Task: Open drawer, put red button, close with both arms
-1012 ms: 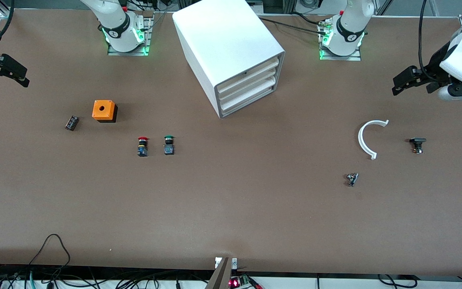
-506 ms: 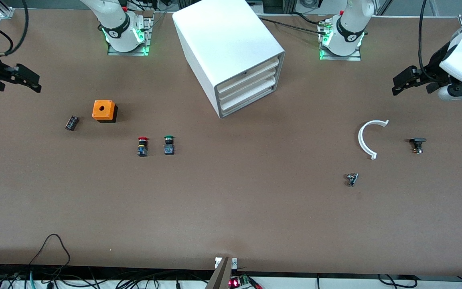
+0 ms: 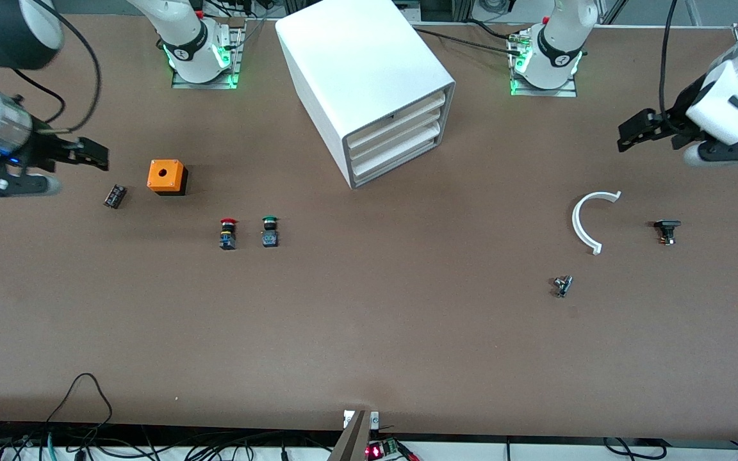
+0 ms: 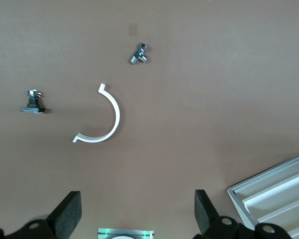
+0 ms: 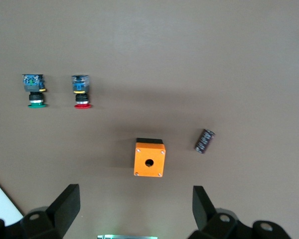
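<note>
Red button [image 3: 228, 232] sits on my desk [image 3: 369, 333] beside the green one [image 3: 270, 230], at seven o'clock from the cabinet [image 3: 369, 83], whose drawers [image 3: 398, 137] are closed. My right claw [image 3: 90, 153] hangs released near the orange box [image 3: 166, 176]; my left claw [image 3: 631, 131] hangs released above the white arc [image 3: 583, 221].

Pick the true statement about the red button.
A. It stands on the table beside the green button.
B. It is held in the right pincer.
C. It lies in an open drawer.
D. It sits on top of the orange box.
A: the red button stands on the table beside the green button, with nothing holding it.
</note>
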Available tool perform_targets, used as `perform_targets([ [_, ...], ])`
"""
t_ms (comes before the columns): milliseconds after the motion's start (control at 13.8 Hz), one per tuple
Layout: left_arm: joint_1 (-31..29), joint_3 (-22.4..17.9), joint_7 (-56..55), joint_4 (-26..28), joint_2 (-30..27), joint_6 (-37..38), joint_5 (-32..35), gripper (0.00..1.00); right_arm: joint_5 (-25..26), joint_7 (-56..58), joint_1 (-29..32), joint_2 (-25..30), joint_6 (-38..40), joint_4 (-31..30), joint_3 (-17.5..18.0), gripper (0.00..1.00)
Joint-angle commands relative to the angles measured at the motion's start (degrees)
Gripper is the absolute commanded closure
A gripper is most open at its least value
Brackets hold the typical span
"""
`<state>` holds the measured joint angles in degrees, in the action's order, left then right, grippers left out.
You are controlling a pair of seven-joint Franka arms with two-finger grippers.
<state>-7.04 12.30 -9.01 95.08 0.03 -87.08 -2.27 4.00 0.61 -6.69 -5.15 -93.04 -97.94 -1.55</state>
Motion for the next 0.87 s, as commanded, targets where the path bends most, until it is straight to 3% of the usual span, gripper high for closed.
perform_targets([
  [0, 0.27, 0.53, 1.88, -1.66, 8.04, 0.77, -1.50, 0.00, -0.13, -0.08, -2.54, -4.68, -2.31, 1.87, -0.29, 0.00],
  [289, 0.27, 2.64, 5.84, 3.16, 13.84, -0.45, -15.53, 0.00, -0.75, 0.62, -2.72, -10.75, -6.36, 1.70, -0.29, 0.00],
  [506, 0.19, 5.18, 9.16, 12.55, 17.71, -8.24, -30.82, 0.00, -0.75, 0.62, -4.21, -14.44, -10.65, 1.00, -0.29, 0.00],
  [795, 0.36, 10.88, 21.55, 24.34, 18.87, -17.32, -45.77, 0.00, -1.80, -0.34, -4.48, -17.08, -16.54, -2.51, 2.16, 0.00],
])
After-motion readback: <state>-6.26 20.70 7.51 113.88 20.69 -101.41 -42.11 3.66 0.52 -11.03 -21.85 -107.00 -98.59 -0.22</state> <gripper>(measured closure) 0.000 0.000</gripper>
